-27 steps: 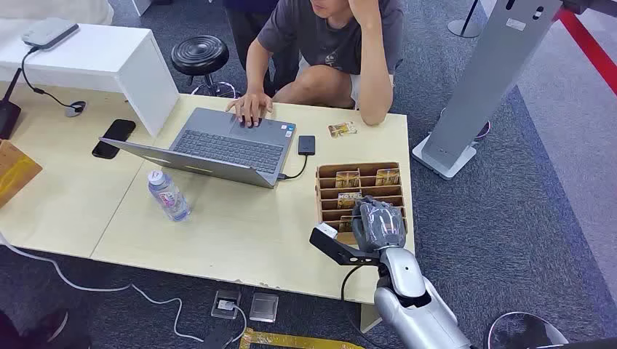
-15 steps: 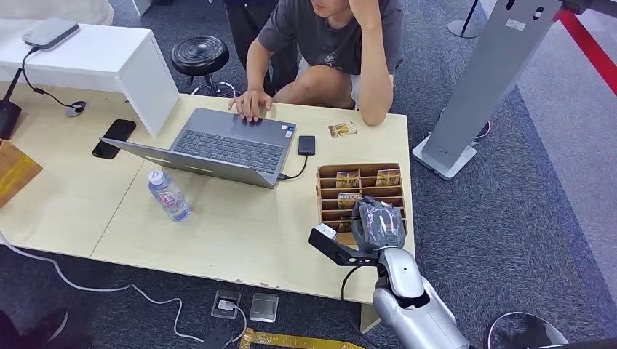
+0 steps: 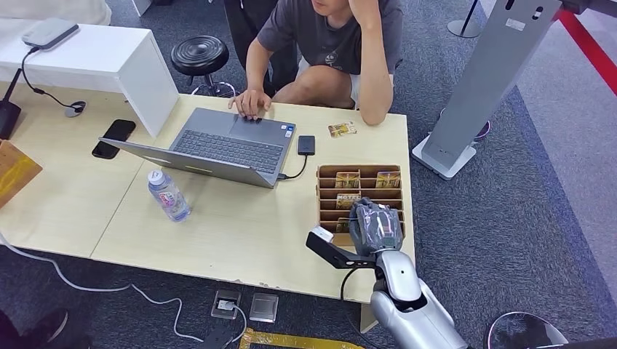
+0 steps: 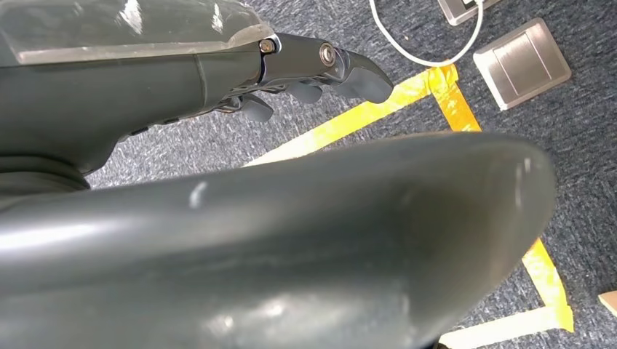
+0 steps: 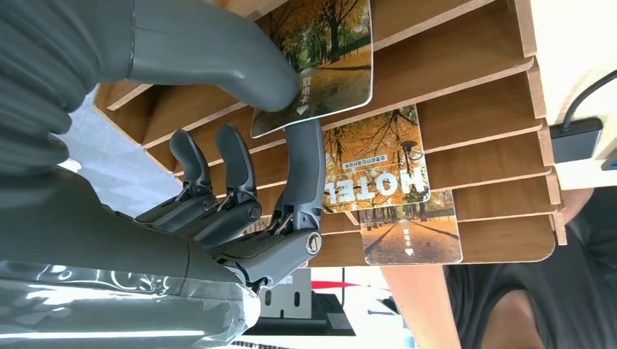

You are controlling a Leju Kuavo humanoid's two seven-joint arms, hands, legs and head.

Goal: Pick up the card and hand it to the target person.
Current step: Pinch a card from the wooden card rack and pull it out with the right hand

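Observation:
A wooden card rack (image 3: 360, 169) stands at the table's right end and holds several autumn-picture cards (image 3: 348, 179). My right hand (image 3: 376, 225) is down over its near rows. In the right wrist view that hand (image 5: 240, 203) pinches one card (image 5: 331, 51) between thumb and a finger while the card's far part still sits in a slot of the rack (image 5: 466, 94). A "HOTEL" card (image 5: 375, 174) and another card (image 5: 411, 233) sit in the slots beyond. A person (image 3: 327, 36) sits across the table. My left hand (image 4: 313, 73) hangs over the carpet, holding nothing.
An open laptop (image 3: 225, 145) with the person's hand on it lies at mid-table, next to a water bottle (image 3: 169, 195) and a phone (image 3: 114, 137). A loose card (image 3: 342, 129) lies near the person's elbow. A grey kiosk post (image 3: 487, 80) stands right of the table.
My right hand has sunk a little and drawn slightly nearer over the rack. The person and the things on the table stay where they were.

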